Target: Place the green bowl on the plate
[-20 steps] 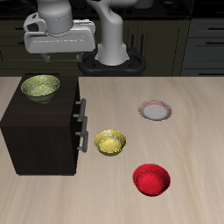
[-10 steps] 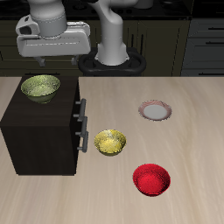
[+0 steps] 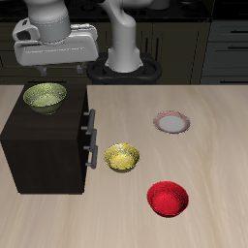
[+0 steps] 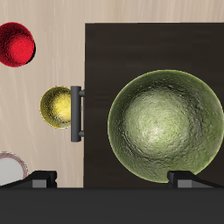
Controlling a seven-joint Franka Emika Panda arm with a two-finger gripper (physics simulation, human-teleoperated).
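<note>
The green bowl point(image 3: 45, 97) is olive with a mottled inside. It sits upright on top of a dark cabinet point(image 3: 44, 145) and fills much of the wrist view point(image 4: 164, 125). My gripper point(image 3: 44, 68) hangs open and empty above the bowl, not touching it. Both fingertips point(image 4: 44, 179) show spread wide in the wrist view. The plate point(image 3: 171, 122) has a pale centre and a pinkish rim. It lies flat on the table, apart from the cabinet, and its edge shows in the wrist view point(image 4: 9, 168).
A yellow bowl point(image 3: 122, 157) sits on the table beside the cabinet's drawer handles point(image 3: 90, 140). A red bowl point(image 3: 168, 199) sits nearer the table's front edge. The robot's base point(image 3: 124, 66) stands at the back.
My gripper has moved sideways above the cabinet, ending over the green bowl. The bowls and the plate have not moved.
</note>
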